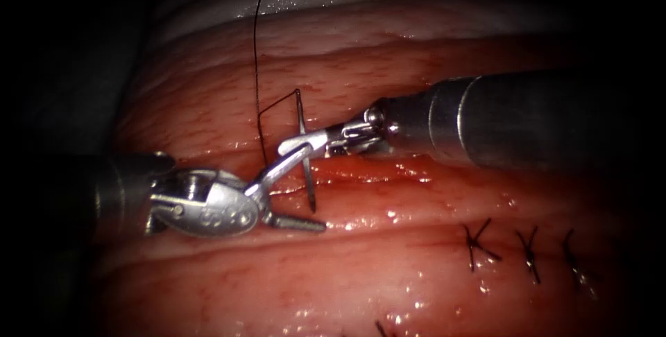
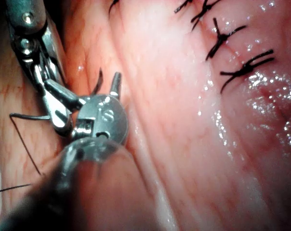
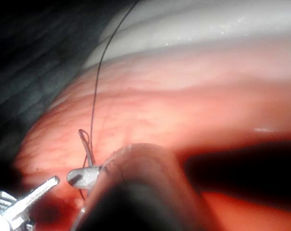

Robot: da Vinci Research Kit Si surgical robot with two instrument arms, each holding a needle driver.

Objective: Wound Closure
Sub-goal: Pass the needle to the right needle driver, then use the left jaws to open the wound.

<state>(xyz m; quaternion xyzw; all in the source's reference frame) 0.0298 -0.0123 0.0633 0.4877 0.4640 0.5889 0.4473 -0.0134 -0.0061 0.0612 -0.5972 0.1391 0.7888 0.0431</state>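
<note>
Above the cut, needle (image 1: 305, 153) in shut right claw (image 1: 331, 141); left claw (image 1: 297, 183) wide, seemingly empty.

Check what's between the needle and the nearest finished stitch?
Endoscope view: bare tissue with red fluid. Right tool holds the needle mid-curve, out of tissue; left tool open, empty.

Curved needle (image 1: 305, 153) upright above cut (image 1: 368, 170), thread (image 1: 257, 66) trailing up.
</note>
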